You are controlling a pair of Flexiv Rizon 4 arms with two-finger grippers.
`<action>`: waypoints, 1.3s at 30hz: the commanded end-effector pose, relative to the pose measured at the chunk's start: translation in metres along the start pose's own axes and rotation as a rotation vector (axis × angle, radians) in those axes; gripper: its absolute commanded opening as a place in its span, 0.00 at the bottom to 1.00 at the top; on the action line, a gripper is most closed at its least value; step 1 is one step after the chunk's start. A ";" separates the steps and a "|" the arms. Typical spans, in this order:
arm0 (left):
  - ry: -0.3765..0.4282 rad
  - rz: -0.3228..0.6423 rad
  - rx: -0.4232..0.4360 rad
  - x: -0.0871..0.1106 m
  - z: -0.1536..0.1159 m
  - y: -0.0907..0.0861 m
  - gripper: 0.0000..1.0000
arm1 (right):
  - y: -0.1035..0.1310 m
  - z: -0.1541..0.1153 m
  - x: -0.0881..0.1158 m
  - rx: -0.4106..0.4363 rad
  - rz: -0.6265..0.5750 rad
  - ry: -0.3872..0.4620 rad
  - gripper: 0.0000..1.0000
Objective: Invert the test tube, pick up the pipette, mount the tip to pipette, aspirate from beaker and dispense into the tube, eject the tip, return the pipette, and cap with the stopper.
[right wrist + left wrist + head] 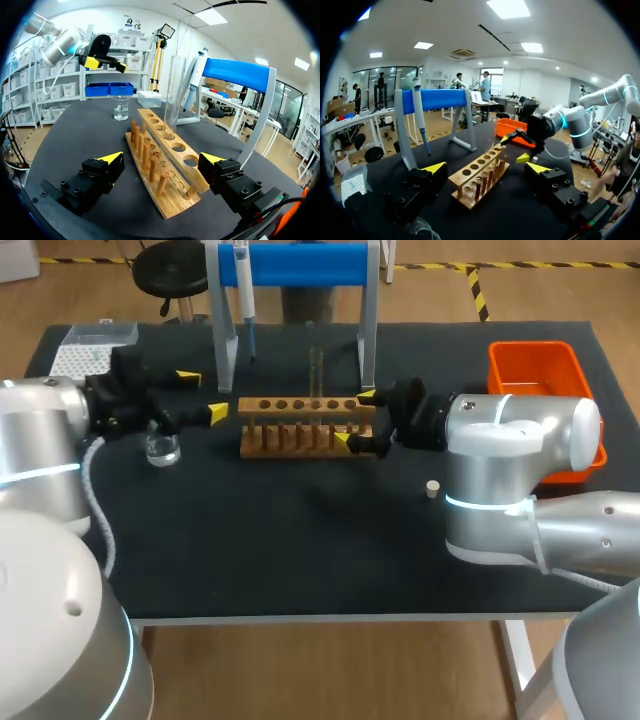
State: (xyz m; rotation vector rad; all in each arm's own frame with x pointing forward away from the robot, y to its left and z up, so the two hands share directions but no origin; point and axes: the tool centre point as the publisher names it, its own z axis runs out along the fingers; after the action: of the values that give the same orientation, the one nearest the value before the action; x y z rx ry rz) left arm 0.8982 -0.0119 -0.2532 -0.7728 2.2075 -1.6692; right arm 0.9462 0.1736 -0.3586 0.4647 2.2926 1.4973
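Tan rack (300, 428); orange bin (530, 365); blue stand bar (300, 262); black table (300, 540); cream stopper (432, 488).

Overhead; wrist views opposed across rack (300, 427)

tube (175, 95) in rack (247, 405), probable stopper (432, 488) right

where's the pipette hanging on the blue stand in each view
Head view: white-and-blue pipette hangs at the blue-barred stand's left end.
Left wrist view: ahead of the jaws, beside the stand's leg.
Right wrist view: beyond the clear glass test tube.
Shared landmark: wooden test tube rack.
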 end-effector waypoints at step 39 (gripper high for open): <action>-0.437 -0.110 -0.165 -0.112 -0.155 0.057 1.00 | -0.001 0.000 0.001 -0.001 0.000 -0.003 1.00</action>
State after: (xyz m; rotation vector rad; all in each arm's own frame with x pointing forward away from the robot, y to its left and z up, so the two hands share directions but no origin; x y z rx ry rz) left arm 0.8966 0.1786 -0.2746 -1.1859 2.0367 -1.2166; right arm 0.9462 0.1736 -0.3587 0.4646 2.2925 1.4975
